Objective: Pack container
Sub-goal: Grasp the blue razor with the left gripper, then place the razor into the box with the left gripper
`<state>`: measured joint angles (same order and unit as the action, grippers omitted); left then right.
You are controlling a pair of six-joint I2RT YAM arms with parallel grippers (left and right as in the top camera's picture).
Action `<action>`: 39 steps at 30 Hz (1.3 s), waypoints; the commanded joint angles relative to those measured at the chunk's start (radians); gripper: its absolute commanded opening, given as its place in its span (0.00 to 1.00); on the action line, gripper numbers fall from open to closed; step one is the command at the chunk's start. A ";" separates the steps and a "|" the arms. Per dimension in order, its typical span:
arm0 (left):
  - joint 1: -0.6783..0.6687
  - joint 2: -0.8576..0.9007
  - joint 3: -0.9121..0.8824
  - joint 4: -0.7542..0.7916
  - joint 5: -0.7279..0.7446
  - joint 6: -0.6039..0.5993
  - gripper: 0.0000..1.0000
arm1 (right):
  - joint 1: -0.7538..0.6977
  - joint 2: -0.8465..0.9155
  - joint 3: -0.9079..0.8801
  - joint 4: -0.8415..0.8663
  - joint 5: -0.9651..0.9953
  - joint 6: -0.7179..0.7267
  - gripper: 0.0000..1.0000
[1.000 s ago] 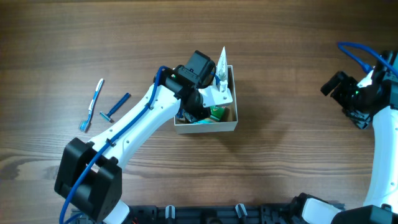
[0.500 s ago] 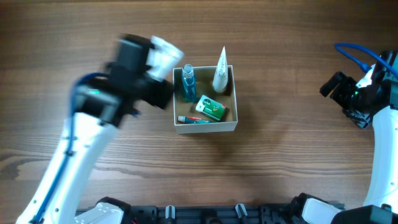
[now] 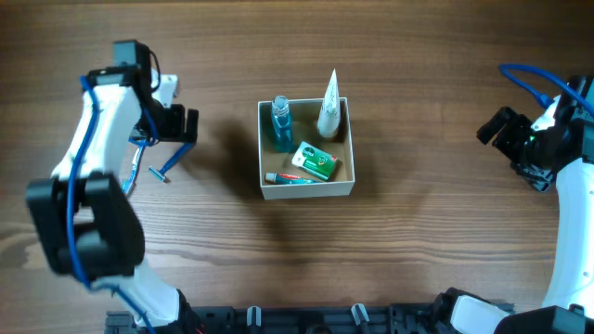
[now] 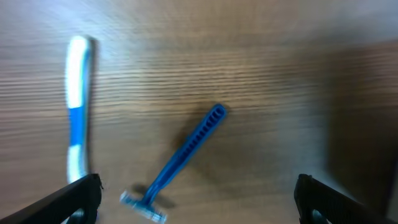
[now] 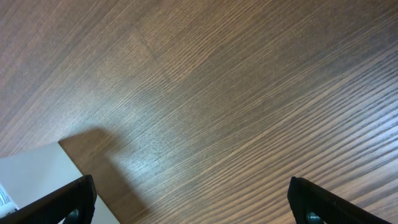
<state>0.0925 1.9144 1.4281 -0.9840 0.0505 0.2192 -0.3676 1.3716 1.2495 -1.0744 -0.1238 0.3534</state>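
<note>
The container (image 3: pixel 306 191), a white-walled box with a tan inside, stands mid-table and holds a blue bottle (image 3: pixel 280 123), a white tube (image 3: pixel 329 108), a green box (image 3: pixel 316 160) and a small tube (image 3: pixel 288 178). My left gripper (image 3: pixel 173 125) hangs open above the table to the container's left. In the left wrist view a blue razor (image 4: pixel 186 152) and a blue-and-white toothbrush (image 4: pixel 78 134) lie below the left gripper (image 4: pixel 198 186), with nothing between its fingers. My right gripper (image 3: pixel 497 130) is open at the far right. A white corner of the container (image 5: pixel 31 186) shows beside the right gripper (image 5: pixel 189 186).
The razor (image 3: pixel 163 171) and the toothbrush (image 3: pixel 132 173) lie on bare wood left of the container, partly under the left arm. The right arm with its blue cable (image 3: pixel 529 79) stays near the table's right edge.
My left gripper has opened, moved away from the container and swung left to above the razor and toothbrush. The blue bottle now shows in the container. The right arm has not moved.
</note>
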 commanded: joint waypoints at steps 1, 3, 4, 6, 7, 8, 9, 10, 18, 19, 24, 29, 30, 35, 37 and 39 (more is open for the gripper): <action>0.002 0.090 -0.004 0.006 0.019 0.013 1.00 | -0.002 0.001 -0.006 0.001 -0.013 -0.013 1.00; 0.002 0.129 -0.004 0.007 0.020 0.013 1.00 | -0.002 0.001 -0.006 0.001 -0.013 -0.013 1.00; 0.001 0.146 -0.004 0.007 0.020 0.013 1.00 | -0.002 0.001 -0.006 0.003 -0.013 -0.013 1.00; 0.001 0.167 -0.005 0.006 0.019 0.012 1.00 | -0.002 0.001 -0.006 0.006 -0.013 -0.013 1.00; 0.001 0.174 -0.006 0.007 0.020 0.012 1.00 | -0.002 0.001 -0.006 0.008 -0.013 -0.013 1.00; 0.001 0.178 -0.007 0.007 0.019 0.013 1.00 | -0.002 0.001 -0.006 0.008 -0.013 -0.013 1.00; 0.001 0.180 -0.009 0.007 0.019 0.013 1.00 | -0.002 0.001 -0.006 0.008 -0.013 -0.013 1.00; 0.001 0.184 -0.013 0.008 0.019 0.013 1.00 | -0.002 0.001 -0.006 0.008 -0.013 -0.013 1.00; 0.001 0.201 -0.039 0.004 0.008 0.012 0.88 | -0.002 0.001 -0.006 0.007 -0.016 -0.012 1.00; 0.001 0.201 -0.039 -0.001 0.008 0.012 0.82 | -0.002 0.001 -0.006 0.008 -0.016 -0.012 1.00; 0.001 0.201 -0.039 -0.024 0.009 0.012 0.58 | -0.002 0.001 -0.006 0.011 -0.017 -0.011 1.00; 0.001 0.201 -0.039 -0.031 0.008 0.012 0.32 | -0.002 0.001 -0.006 0.015 -0.035 -0.012 1.00; 0.001 0.201 -0.039 -0.031 0.008 0.012 0.28 | -0.002 0.001 -0.006 0.015 -0.035 -0.013 1.00; 0.001 0.201 -0.039 -0.031 0.008 0.012 0.17 | -0.002 0.001 -0.006 0.015 -0.035 -0.013 1.00; 0.001 0.201 -0.039 -0.031 0.008 0.012 0.16 | -0.002 0.001 -0.006 0.015 -0.035 -0.012 1.00; 0.001 0.201 -0.039 -0.031 0.009 0.011 0.15 | -0.002 0.001 -0.006 0.015 -0.035 -0.012 1.00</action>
<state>0.0929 2.0777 1.4136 -1.0119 0.0391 0.2264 -0.3676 1.3716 1.2495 -1.0622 -0.1390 0.3534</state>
